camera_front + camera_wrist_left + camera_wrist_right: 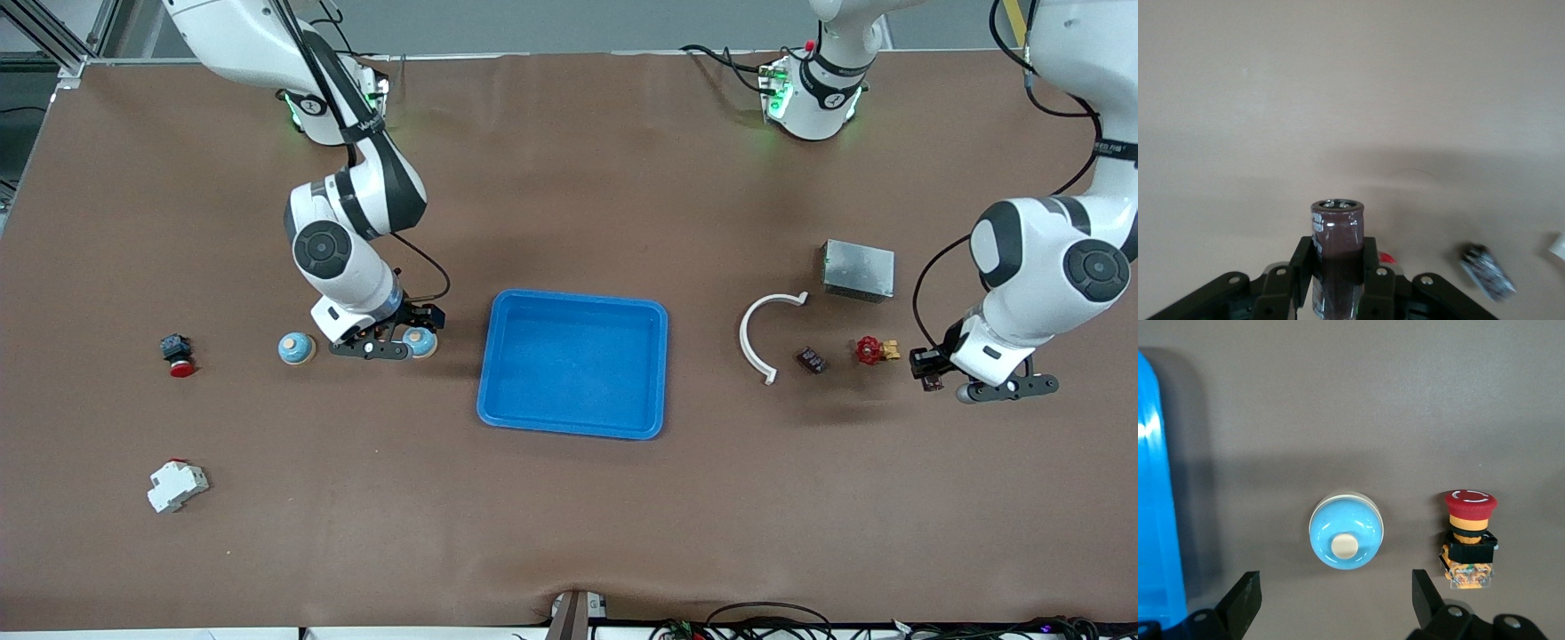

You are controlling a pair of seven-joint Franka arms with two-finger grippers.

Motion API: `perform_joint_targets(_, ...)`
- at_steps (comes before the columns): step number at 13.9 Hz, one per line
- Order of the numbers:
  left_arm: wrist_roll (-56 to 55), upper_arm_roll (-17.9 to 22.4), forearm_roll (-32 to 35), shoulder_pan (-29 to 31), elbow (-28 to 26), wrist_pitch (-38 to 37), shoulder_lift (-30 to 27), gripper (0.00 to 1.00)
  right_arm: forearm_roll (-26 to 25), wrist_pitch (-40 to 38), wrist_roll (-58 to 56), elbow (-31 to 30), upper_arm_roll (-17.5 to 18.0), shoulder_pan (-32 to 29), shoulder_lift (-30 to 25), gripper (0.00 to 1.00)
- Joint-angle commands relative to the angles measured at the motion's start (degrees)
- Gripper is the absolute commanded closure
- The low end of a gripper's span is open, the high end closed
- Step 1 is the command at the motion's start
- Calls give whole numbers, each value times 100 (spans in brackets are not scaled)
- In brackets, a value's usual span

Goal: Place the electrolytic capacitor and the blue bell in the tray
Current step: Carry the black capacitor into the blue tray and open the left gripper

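Left gripper [1337, 280], lower right of the front view, pinches the electrolytic capacitor [1337, 230] upright; right gripper [384, 342], fingers spread, hangs near the tray [498, 373].

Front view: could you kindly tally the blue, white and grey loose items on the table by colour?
Blue: 3 (tray, tray-side bell, outer bell)
White: 2 (curved strip, clip-on block)
Grey: 1 (metal box)
Total: 6
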Motion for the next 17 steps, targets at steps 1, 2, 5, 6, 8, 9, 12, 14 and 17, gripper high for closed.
perform_joint_targets(1,-401,-350,-119,12,243,-358,-4,100,-17,107,55,68,-14,17,131,0)
perform_joint_targets(2,-674,-526,-119,12,357,-490,31,100,-17,230,64,68,-14,26,209,0)
perform_joint_targets(5,-1788,-835,-119,-285,919,-1043,294,100,-17,704,64,68,-14,17,456,0)
perform_joint_targets(6,-2202,-835,-110,-539,1112,-1149,417,100,-17,714,55,77,-14,26,456,0)
perform_joint_targets(8,-2862,-827,-58,-1023,1377,-1150,602,100,-17,714,55,94,-14,-9,456,0)
perform_joint_targets(9,-3187,-827,-83,-1243,1404,-1150,629,100,-17,714,47,103,-14,-18,465,0)
perform_joint_targets(12,-4486,-835,-110,-1910,1649,-1150,839,100,-17,714,-6,200,-14,-70,579,0)
perform_joint_targets(14,-5462,-809,-75,-2395,2061,-1150,1190,100,-8,732,-15,226,-14,-70,649,0)
perform_joint_targets(17,-6317,-800,-40,-2887,2274,-1150,1542,100,-8,802,-15,279,-14,-79,746,0)
